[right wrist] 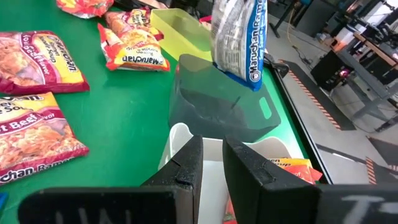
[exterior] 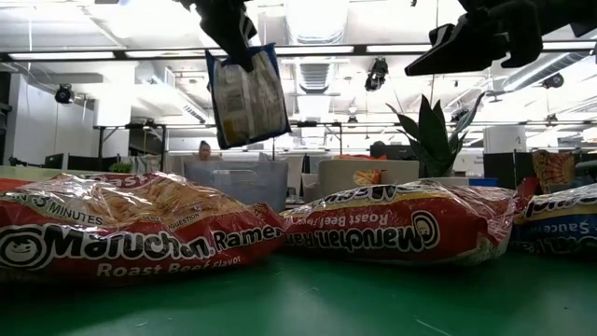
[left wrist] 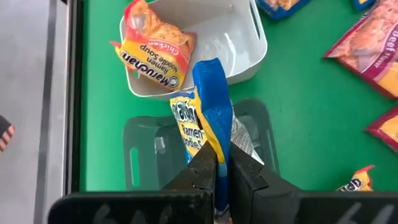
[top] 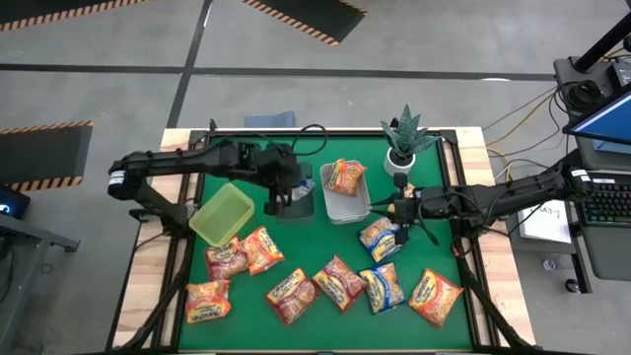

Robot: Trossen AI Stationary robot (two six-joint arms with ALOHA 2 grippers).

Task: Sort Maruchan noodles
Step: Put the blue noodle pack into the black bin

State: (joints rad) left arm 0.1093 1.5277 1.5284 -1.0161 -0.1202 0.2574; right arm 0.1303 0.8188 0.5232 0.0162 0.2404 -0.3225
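blue packet hangs right over the dark bin

green matting covers the table [top: 463, 177], and the move at hand turns on a plain vertical line. left gripper [left wrist: 216, 163] is clenched on the edge of a blue-and-yellow maruchan packet [left wrist: 205, 118], which dangles below the fingers with its long axis hanging straight down. directly under it sits the dark bin [left wrist: 140, 152], its open mouth facing up, so by my reckoning the packet only needs lowering or letting go to land inside. just beside that bin stands the white bin [left wrist: 249, 53], already holding an orange packet [left wrist: 152, 53]; the tilted green bin [top: 222, 214] lies on the other side. right gripper [right wrist: 211, 163] hovers over the white bin with its fingers nearly closed on nothing, farther from the dark bin than the left. loose packets [top: 340, 283] wait in a row along the near side of the table.
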